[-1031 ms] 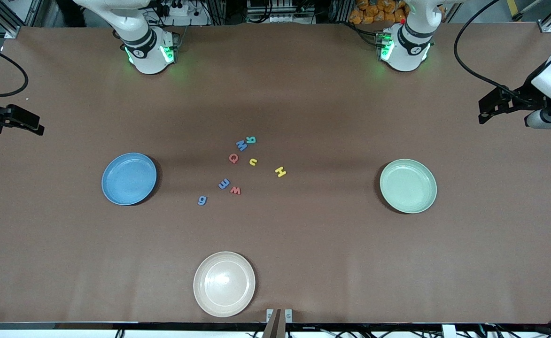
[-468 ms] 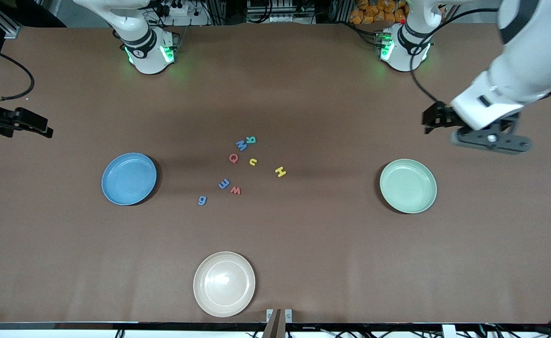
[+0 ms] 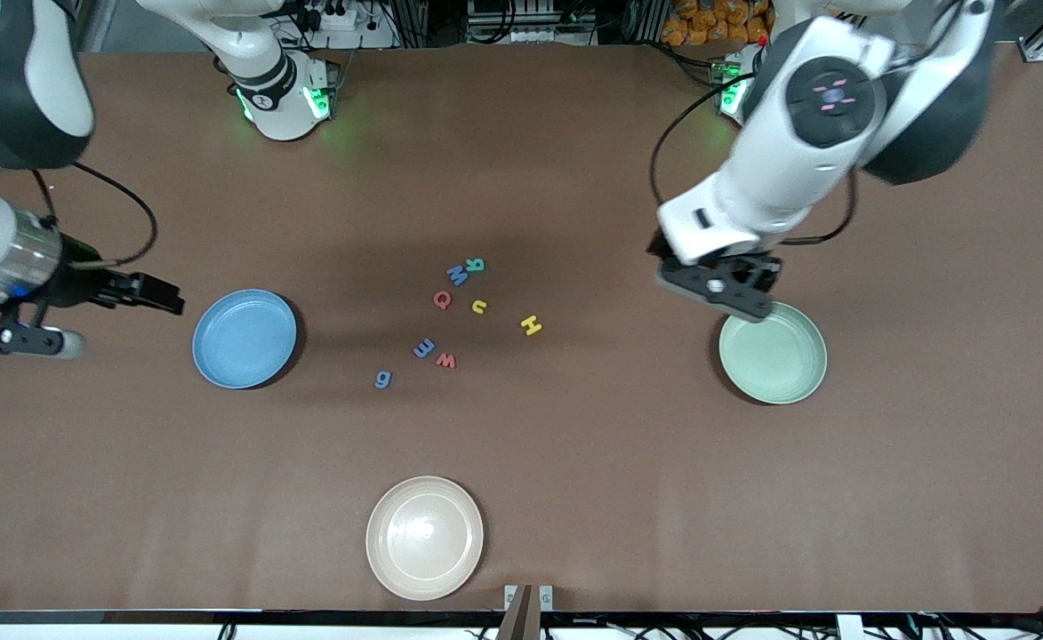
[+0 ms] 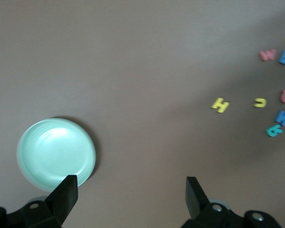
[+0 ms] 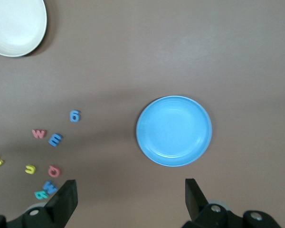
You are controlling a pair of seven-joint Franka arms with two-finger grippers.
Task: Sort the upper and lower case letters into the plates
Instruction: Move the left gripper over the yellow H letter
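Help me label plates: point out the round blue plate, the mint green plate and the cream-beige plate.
Round blue plate [image 3: 244,339], front view, centre.
Mint green plate [image 3: 779,357], front view, centre.
Cream-beige plate [image 3: 424,537], front view, centre.

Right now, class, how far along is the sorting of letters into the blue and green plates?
Nothing is sorted yet: the blue plate and green plate hold no letters. All eight letters lie on the table between them. The left tool and right tool are open, holding nothing.

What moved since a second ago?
Both arms swung in from the table's ends. The left gripper now hangs open by the green plate's rim; the right gripper, open, is near the blue plate. Nothing grabbed. The letters and plates stayed put.
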